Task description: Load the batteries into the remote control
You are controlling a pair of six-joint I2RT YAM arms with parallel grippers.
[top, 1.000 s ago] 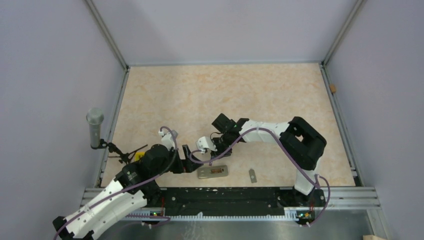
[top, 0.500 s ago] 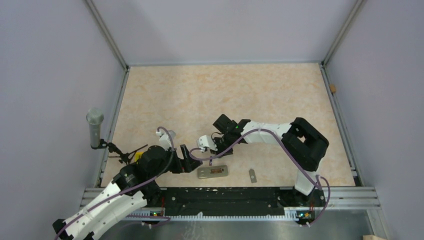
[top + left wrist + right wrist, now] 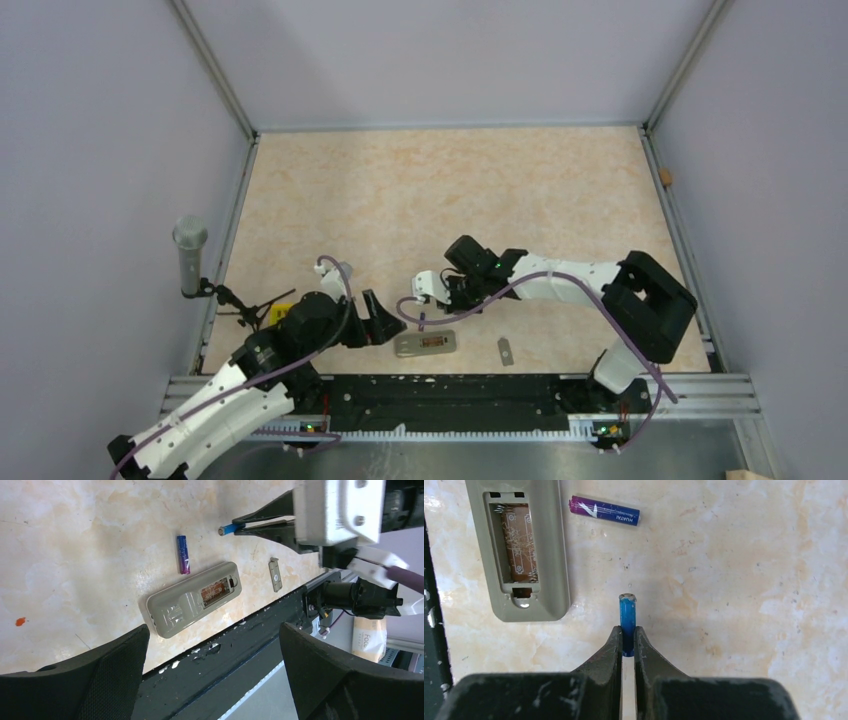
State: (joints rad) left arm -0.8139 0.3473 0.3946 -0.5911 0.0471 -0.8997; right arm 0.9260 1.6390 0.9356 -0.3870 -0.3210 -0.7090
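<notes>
To the left of the remote control (image 3: 192, 605), just beside its left end, the left hand (image 3: 378, 320) is sitting with its fingers spread wide, gripping nothing. The remote control is lying grey back up on the surface (image 3: 450, 190), with its long axis running left to right in the top view. Its battery bay (image 3: 516, 545) is standing open and showing bare contacts, with no cell inside.

Just beyond the remote's far long edge, the loose battery (image 3: 183, 554) is lying flat, near it but apart, turned roughly crosswise to the remote's length. Further along that far side, the right hand (image 3: 627, 639) is reaching in with its fingers pressed together on the held battery (image 3: 627, 611). It is pinching the cell by one end, so the cell is sticking out past the fingertips in line with them. I cannot tell whether the free end is touching the surface. To the right of the remote, apart from it, the small grey cover piece (image 3: 274, 574) is lying flat.

The next move is likely turning on the short sideways gap between the held cell and the bay. The right hand is the nearer one. The cell is looking roughly parallel to the bay's length, though its tilt toward the surface is unclear.
</notes>
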